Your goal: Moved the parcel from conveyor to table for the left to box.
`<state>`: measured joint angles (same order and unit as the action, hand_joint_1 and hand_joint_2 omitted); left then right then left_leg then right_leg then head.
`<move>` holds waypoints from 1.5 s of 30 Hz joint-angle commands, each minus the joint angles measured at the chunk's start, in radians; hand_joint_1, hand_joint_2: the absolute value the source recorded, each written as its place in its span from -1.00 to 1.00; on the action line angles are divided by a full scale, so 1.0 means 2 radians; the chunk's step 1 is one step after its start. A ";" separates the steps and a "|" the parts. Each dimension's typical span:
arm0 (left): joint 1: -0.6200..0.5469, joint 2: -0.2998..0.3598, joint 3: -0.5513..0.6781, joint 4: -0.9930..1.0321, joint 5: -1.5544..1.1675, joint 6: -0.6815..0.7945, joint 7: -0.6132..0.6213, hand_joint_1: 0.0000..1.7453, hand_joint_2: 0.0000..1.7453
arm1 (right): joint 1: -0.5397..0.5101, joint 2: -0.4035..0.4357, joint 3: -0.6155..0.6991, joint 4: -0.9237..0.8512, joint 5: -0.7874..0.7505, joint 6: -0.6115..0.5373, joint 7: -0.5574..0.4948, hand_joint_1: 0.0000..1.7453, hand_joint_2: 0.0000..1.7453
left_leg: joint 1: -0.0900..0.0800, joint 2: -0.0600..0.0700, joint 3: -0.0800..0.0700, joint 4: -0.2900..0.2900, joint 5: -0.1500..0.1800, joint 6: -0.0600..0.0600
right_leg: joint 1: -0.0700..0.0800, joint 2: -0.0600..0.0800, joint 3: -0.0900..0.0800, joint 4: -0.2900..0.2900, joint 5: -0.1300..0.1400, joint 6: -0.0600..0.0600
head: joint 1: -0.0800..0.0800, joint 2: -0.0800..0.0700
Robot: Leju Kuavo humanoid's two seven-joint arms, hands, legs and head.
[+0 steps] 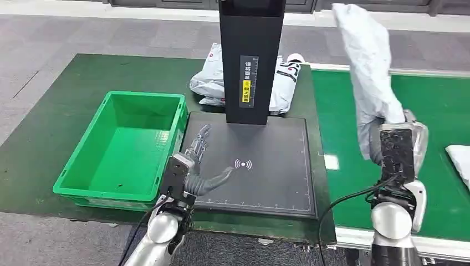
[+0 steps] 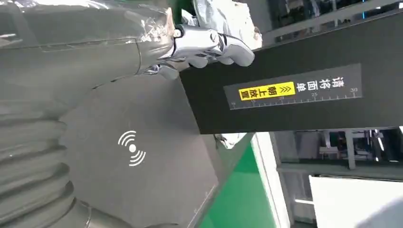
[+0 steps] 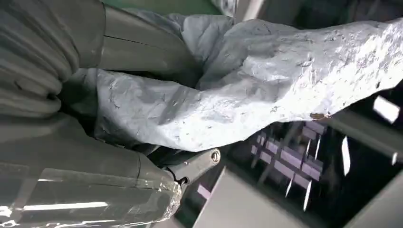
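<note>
Nearest, the left hand [image 1: 200, 160] hovers over the black scanner pad [image 1: 271, 177], fingers spread and holding nothing. The right hand [image 1: 394, 145] clamps the lower end of a grey parcel [image 1: 368, 72], raised above the green conveyor [image 1: 438, 105]. The parcel stands nearly upright, long axis vertical; its plastic is crinkled and matte. A green box [image 1: 119, 147] sits left

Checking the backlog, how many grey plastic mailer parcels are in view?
3, maybe more: grey plastic mailer parcel held up by the right hand; a heap behind the black scanner column; white one on the conveyor.
</note>
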<state>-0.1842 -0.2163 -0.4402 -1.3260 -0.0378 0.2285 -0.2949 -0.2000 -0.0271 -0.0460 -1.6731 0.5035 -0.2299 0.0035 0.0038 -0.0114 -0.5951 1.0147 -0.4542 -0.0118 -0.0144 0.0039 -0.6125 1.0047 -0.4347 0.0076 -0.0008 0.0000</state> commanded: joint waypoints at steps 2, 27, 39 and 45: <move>-0.013 0.027 0.005 -0.037 0.025 0.032 -0.022 -1.00 1.00 | -0.060 0.048 0.178 0.192 -0.038 0.039 0.006 1.00 1.00 | 0.001 0.005 0.003 -0.001 0.000 0.000 | 0.001 0.004 0.002 -0.002 0.001 -0.001 | 0.000 0.000; -0.008 0.028 0.009 -0.047 0.025 0.061 -0.030 -1.00 1.00 | -0.026 0.086 0.207 0.213 -0.131 0.049 -0.007 -1.00 1.00 | 0.001 0.001 0.002 -0.001 0.000 0.000 | 0.001 0.001 0.001 -0.001 0.000 -0.001 | 0.000 0.000; -0.019 0.026 0.010 -0.026 0.019 0.052 -0.029 -1.00 1.00 | -0.046 0.080 0.216 0.242 -0.127 0.083 0.002 -1.00 1.00 | 0.001 0.001 0.002 -0.001 0.000 0.000 | 0.001 0.001 0.002 -0.001 0.000 -0.001 | 0.000 0.000; -0.028 0.023 0.009 -0.013 0.017 0.043 -0.028 -1.00 1.00 | -0.048 0.075 0.231 0.227 -0.115 0.138 -0.009 -1.00 1.00 | 0.001 0.001 0.002 -0.001 0.000 0.000 | 0.001 0.000 0.002 -0.001 0.000 -0.001 | 0.000 0.000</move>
<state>-0.1849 -0.1881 -0.4402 -1.4401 0.0015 0.3323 -0.3586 -0.2416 0.1507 0.3369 -1.2829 0.2633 -0.0476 0.0031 0.0054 -0.0122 -0.5952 1.0146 -0.4542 -0.0125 -0.0130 0.0034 -0.6125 1.0050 -0.4355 0.0065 -0.0008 0.0004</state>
